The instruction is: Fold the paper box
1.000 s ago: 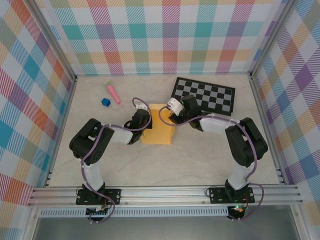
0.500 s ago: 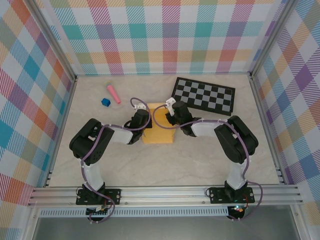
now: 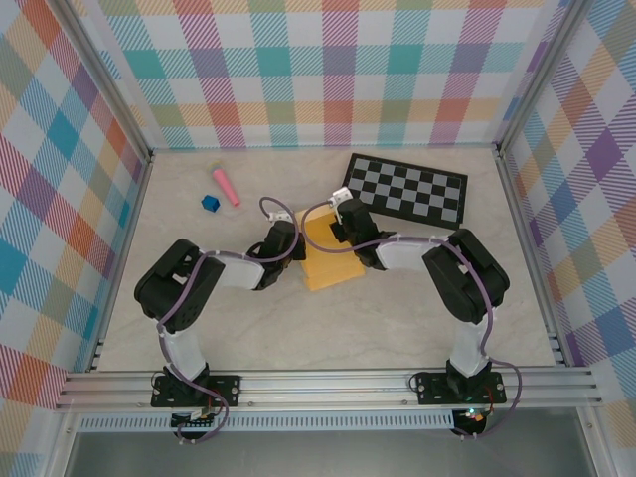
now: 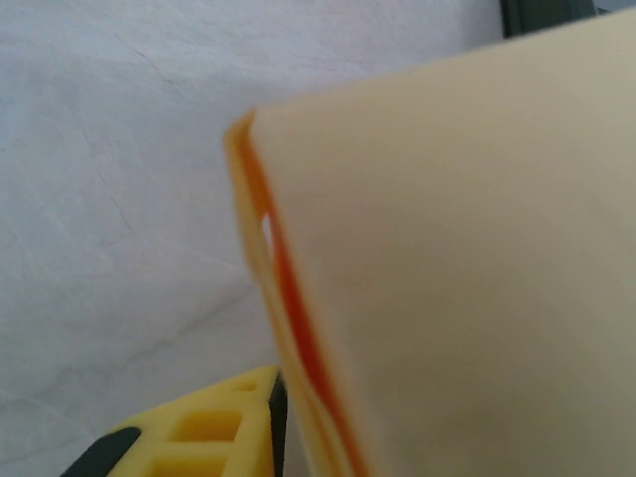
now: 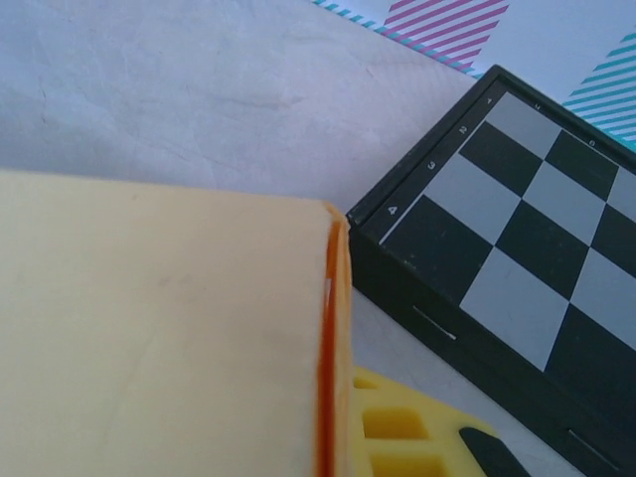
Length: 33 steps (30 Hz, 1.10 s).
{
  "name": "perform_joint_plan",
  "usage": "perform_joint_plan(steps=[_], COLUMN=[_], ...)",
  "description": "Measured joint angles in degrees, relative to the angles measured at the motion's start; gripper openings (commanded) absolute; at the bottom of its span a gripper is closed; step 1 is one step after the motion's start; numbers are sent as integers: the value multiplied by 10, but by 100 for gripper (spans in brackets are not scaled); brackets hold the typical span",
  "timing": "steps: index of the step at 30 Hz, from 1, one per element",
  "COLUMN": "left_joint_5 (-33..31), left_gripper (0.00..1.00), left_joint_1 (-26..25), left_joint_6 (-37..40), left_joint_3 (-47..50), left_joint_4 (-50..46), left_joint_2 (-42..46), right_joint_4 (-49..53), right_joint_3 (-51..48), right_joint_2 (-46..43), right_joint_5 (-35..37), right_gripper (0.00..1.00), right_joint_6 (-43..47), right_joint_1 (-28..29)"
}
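**Checkered board** [image 3: 405, 189]: black and white, flat on the desk [image 3: 397, 308], just beyond and to the right of the right fingers [image 5: 427, 427], with numerals along its edge. **Pink stick** [image 3: 226, 185] and **blue cube** [image 3: 209, 203]: near each other, beyond and left of the left fingers [image 4: 149, 442]. **Plaid walls** [image 3: 328, 70]: enclose the desk.

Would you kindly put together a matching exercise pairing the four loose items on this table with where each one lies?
Things:
1. yellow-orange paper box
2. black-and-white checkered board
3. short pink stick
4. small blue cube

Places:
A. back right of the table
B. back left, lying diagonally
C. mid-table, lying askew
D. back left, just on the near side of the stick

Pairs: 1-C, 2-A, 3-B, 4-D.
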<state>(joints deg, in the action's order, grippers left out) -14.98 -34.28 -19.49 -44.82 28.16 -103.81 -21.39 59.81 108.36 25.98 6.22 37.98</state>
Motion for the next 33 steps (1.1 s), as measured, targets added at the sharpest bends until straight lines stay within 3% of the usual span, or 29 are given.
perform_joint_plan(steps=[9, 12, 14, 18, 21, 24, 27, 33], left_joint_5=[76, 112, 120, 81, 88, 111, 154, 262], left_gripper=[56, 75, 100, 100, 100, 98, 96, 97], left_joint_1=[-1, -1, -1, 16, 72, 119, 134, 134], left_joint_6=[-6, -9, -19, -45, -50, -49, -53, -69], left_joint_3=[68, 83, 92, 128, 115, 47, -3, 5], left_joint_4=[16, 20, 20, 17, -25, -115, -161, -207], left_joint_2=[143, 209, 257, 353, 367, 315, 249, 198], right_joint_4=[15, 15, 14, 11, 15, 26, 44, 68], right_joint_3=[-4, -15, -21, -32, -35, -35, -32, 9], right_joint_2=[-2, -9, -14, -18, -18, -18, -17, 20], right_joint_5=[-35, -62, -90, -199, -289, -366, -431, -471], right_gripper=[4, 4, 5, 6, 7, 8, 11, 12], right_joint_6=[2, 5, 9, 39, 75, 123, 177, 252], right_joint_1=[-33, -52, -63, -71, -62, -48, -31, 9])
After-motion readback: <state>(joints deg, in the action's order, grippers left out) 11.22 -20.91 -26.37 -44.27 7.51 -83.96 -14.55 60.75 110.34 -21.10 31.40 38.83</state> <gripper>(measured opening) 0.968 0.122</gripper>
